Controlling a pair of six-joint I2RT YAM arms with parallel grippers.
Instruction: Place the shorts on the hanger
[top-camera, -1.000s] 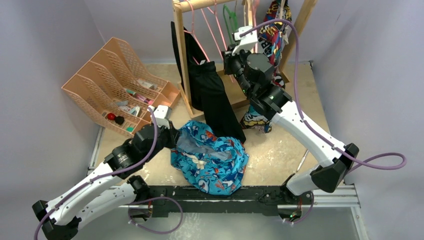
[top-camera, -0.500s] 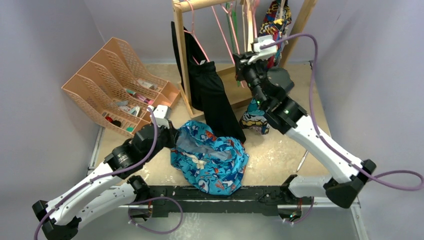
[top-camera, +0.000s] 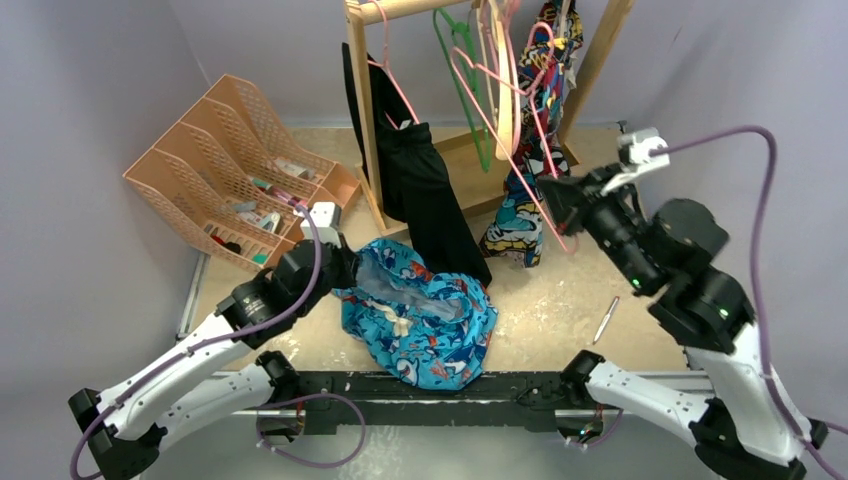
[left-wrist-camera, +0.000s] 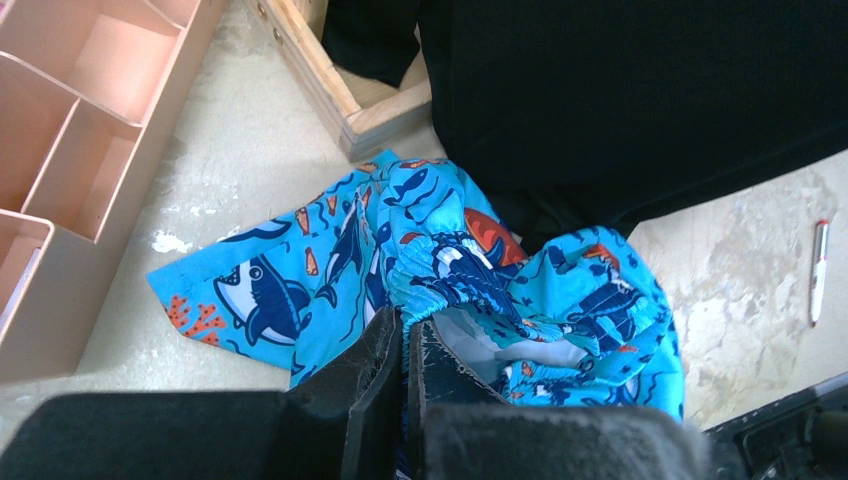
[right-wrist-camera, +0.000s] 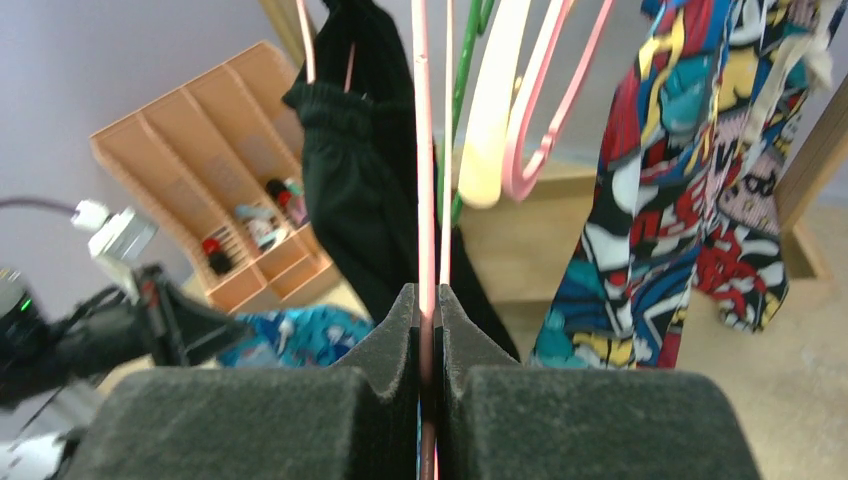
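The turquoise shark-print shorts lie bunched on the table in front of the rack. My left gripper is at their left edge, shut on the elastic waistband, as the left wrist view shows. My right gripper is raised at the right and shut on a thin bar of the pink hanger. The bar runs straight up between the pads in the right wrist view. The hanger's curved hook hangs free below the rail, next to the other hangers.
A wooden rack at the back holds a black garment, a green hanger, a cream hanger and a comic-print garment. A peach desk organiser stands at the left. A pen lies at the right.
My right arm has swung back from the rack to the right and nearer, drawing the pink hanger out with it. My left gripper has shifted slightly with the waistband in it.
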